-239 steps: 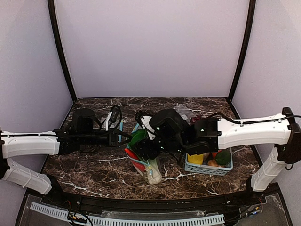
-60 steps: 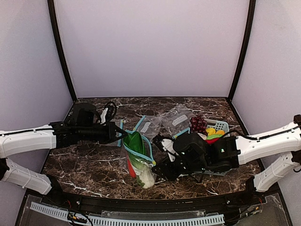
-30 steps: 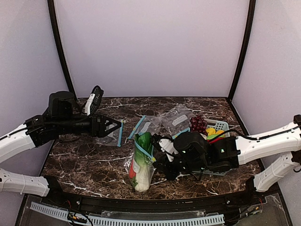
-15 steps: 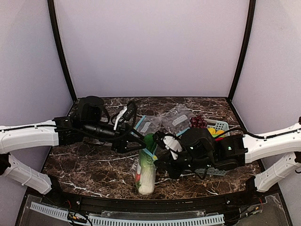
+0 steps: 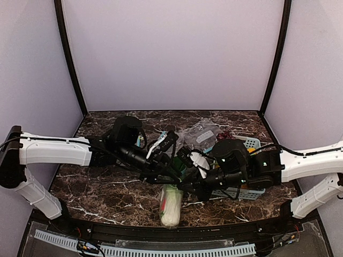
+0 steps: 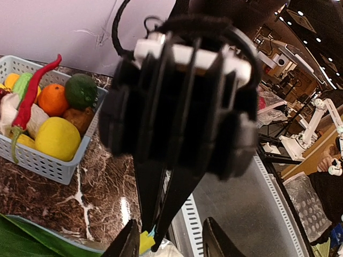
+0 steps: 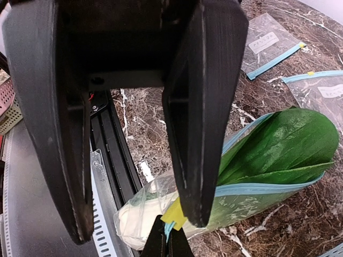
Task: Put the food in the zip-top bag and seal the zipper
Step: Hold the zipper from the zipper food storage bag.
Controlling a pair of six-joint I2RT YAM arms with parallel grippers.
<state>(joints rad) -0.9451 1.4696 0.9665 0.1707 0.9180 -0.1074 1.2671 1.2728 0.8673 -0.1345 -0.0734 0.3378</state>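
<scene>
Status: R gripper (image 7: 168, 239) clamps zipper (image 7: 257, 188) end nr worktop (image 5: 107, 187) front edge; we note L gripper (image 6: 170, 242) jaws half-open, straddling it.

Robotics lab: lilac-walled booth (image 5: 171, 53), neighbouring robot rigs (image 6: 320, 112)

I record a pale slatted basket (image 6: 40, 163) standing on the dark marble table (image 7: 142, 123). It holds a lemon (image 6: 56, 139) against its near wall, with an orange (image 6: 52, 99) and a lime (image 6: 81, 91) side by side behind it. One small clear bag (image 7: 270, 43) and a second small clear bag (image 7: 324, 93) lie flat on the marble near each other, each with a blue strip and a white label.
</scene>
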